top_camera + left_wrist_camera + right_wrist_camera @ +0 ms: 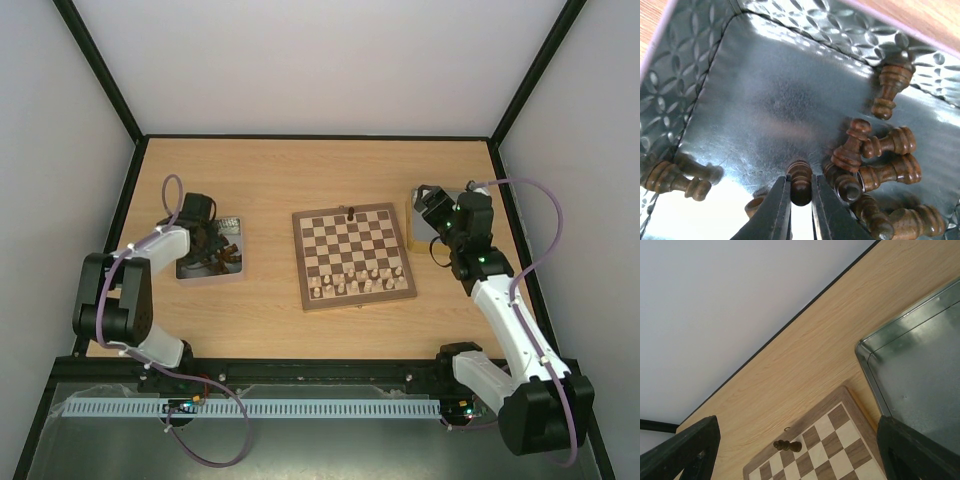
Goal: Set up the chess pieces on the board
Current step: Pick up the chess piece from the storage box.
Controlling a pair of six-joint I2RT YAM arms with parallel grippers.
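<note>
- My left gripper [800, 186] is down inside the left metal tray [690, 70]. Its two dark fingers [776, 210] are clenched on the rounded top of one dark chess piece [800, 179].
- That piece stands close to the near edge of the tray floor, pinched on both sides, with a heap of loose dark pieces [875, 170] just beside it on the right.
- The heap lies tumbled, the pieces touching and overlapping one another. One more dark piece [891, 86] leans against the far wall of the tray, and another [675, 179] lies on its own in the left corner.
- From above, the board [355, 255] sits in the middle of the table [270, 170], well apart from the left tray.
- A single dark piece [352, 213] stands on the board's far edge row. The pale pieces [360, 281] fill squares in the two near rows.
- My right gripper [796, 422] is released, with its jaws wide and nothing between them.
- It hangs over the right metal tray [866, 356], to the right of the board. What I can see of that tray's floor is bare metal.
</note>
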